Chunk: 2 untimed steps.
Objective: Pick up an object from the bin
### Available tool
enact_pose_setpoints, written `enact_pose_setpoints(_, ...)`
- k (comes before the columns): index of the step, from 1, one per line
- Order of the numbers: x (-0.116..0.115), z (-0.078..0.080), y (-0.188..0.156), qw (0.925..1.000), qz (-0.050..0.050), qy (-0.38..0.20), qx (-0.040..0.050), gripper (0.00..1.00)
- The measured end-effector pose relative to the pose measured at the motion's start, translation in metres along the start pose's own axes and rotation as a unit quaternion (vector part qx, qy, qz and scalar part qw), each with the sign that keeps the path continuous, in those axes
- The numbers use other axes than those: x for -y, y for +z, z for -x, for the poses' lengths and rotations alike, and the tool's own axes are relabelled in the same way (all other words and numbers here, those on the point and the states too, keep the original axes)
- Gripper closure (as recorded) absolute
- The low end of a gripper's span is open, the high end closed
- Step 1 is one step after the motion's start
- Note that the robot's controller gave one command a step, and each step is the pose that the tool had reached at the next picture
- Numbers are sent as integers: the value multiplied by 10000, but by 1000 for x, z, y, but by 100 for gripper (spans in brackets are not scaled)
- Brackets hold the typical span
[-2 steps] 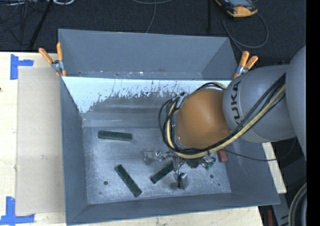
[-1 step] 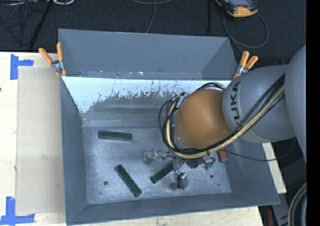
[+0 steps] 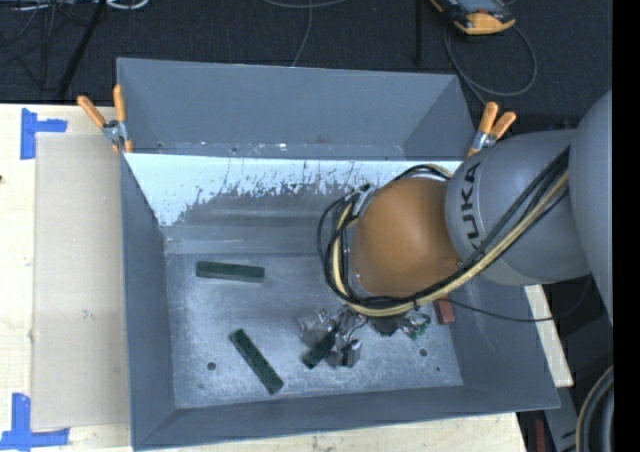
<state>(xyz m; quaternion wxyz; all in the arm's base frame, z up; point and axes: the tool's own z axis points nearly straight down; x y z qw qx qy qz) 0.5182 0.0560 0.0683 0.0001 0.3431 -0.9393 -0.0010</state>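
My gripper [image 3: 335,333] is low over the bin floor, right of the middle and near the front wall, under the arm's orange cover. A small dark green piece [image 3: 319,351] sits right at its tip, tilted; whether it is gripped or only lies beneath I cannot tell. A dark green flat bar [image 3: 255,360] lies diagonally on the floor to the gripper's left. A second dark green bar [image 3: 230,271] lies flat farther back and to the left.
A small reddish-brown block [image 3: 445,312] and a small green bit [image 3: 420,325] lie to the right of the gripper, close to the bin's right wall. The arm reaches in from the right over that wall.
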Motion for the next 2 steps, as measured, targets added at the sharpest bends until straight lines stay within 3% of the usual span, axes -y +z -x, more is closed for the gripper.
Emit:
enact_pose_setpoints(1, 0, 2, -88, 10000, -28, 25, 29, 100)
enact_pose_setpoints(2, 0, 3, -105, 10000, -13, 57, 7, 100)
